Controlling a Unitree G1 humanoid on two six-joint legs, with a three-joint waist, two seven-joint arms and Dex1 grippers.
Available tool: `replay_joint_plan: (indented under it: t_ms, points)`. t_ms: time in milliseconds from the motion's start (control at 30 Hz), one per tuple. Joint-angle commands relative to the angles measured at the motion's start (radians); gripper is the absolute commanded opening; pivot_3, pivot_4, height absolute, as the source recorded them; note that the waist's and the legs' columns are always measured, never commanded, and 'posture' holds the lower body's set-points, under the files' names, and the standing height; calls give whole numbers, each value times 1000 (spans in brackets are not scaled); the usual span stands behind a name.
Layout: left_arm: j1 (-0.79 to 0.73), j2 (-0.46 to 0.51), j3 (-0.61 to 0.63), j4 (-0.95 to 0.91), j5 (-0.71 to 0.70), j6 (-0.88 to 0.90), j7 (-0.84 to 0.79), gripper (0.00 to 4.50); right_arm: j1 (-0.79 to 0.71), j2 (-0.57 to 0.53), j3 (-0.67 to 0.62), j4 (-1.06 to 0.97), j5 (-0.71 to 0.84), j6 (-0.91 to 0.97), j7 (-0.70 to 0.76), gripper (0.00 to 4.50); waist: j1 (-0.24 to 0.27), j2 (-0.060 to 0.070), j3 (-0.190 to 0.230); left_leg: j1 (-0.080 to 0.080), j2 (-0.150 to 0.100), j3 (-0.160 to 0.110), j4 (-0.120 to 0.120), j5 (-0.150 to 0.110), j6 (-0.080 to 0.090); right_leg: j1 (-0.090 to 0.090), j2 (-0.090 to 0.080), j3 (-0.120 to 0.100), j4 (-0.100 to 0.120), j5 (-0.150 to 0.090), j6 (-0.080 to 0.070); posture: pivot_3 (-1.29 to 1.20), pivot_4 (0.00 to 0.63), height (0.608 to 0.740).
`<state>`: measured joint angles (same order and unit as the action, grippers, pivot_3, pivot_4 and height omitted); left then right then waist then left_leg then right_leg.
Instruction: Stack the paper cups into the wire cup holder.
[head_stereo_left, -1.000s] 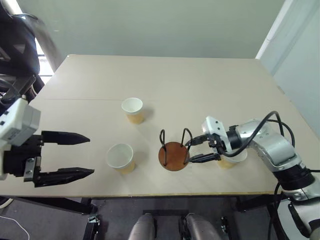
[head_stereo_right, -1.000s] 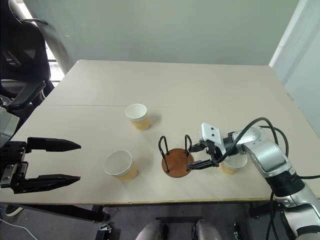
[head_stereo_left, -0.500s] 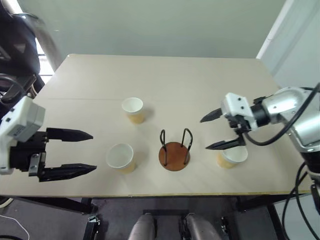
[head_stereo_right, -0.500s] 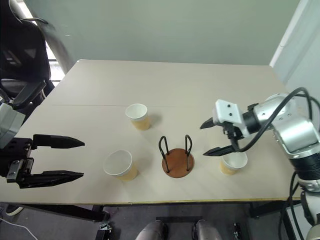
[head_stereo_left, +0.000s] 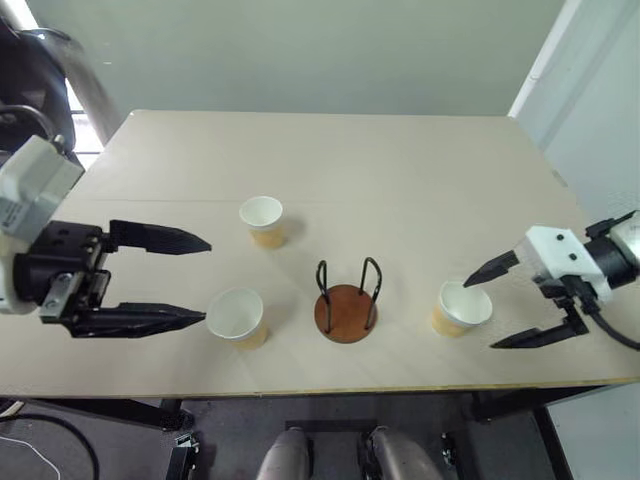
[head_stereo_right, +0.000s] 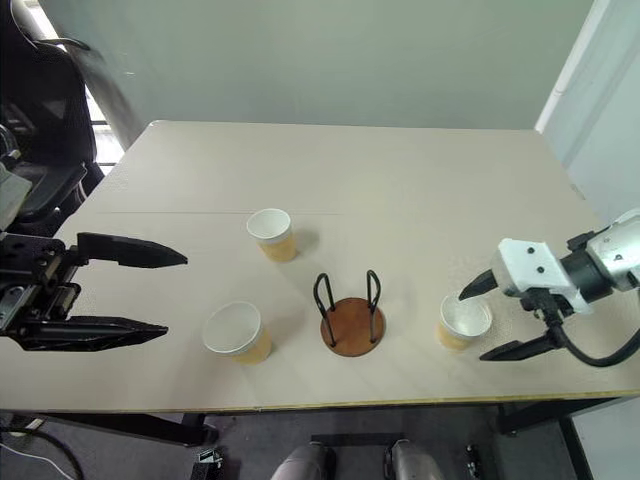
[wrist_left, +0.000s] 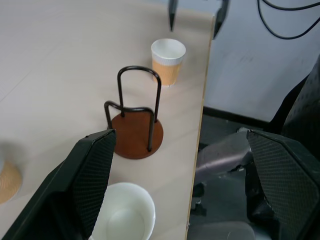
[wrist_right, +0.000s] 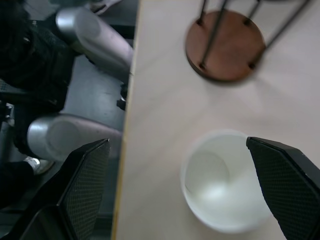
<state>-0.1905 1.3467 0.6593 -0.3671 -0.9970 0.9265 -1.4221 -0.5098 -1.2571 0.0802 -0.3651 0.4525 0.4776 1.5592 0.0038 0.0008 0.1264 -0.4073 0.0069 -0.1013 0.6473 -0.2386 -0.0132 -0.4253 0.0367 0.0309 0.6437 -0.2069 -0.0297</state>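
Right gripper (head_stereo_left: 522, 306) withdrawn from wire cup holder (head_stereo_left: 346, 300) since a second ago, now beside nearest of the paper cups (head_stereo_left: 460, 307), jaws wide, empty. Left gripper (head_stereo_left: 192, 280) raised slightly, jaws wide, empty, near front cup (head_stereo_left: 237, 317). Third cup (head_stereo_left: 262, 220) behind. Holder unloaded at table (head_stereo_left: 330, 170) centre; stacking not begun.

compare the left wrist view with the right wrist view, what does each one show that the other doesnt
Left wrist alone: the cup nearest the left gripper, the edge of a second cup and the open right gripper past the far cup. Right wrist alone: that far cup's white inside, seen from above. Both share that cup, the empty wire holder on its brown base, the table and its edge.
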Motion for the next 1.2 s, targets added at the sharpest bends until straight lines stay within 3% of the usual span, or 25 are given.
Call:
replay_joint_plan:
  t_ms: [33,800,900,1200]
  points:
    - [-16,26,22,9,9,-9,-18,4500,4,13,5,-23,-33,6,-43,4485,0,0,0,0,0,0,0,0,1,1,0,0,0,-1,1,0,150,740]
    - [56,-29,95,-99,-24,71,44,4500,58,60,120,60,-240,-130,-48,4485,2,0,0,3,0,0,0,-1,2,3,0,1,0,-1,2,0,150,740]
    - [56,-28,99,-103,-29,77,49,4500,75,65,124,65,-258,-143,-53,3948,2,0,0,3,0,0,0,-1,2,3,0,1,0,-1,2,0,150,740]
    - [55,-24,96,-99,-25,76,55,4500,64,89,136,100,-292,-169,-51,753,2,0,0,3,0,1,0,-1,2,3,0,1,0,-1,2,0,150,740]
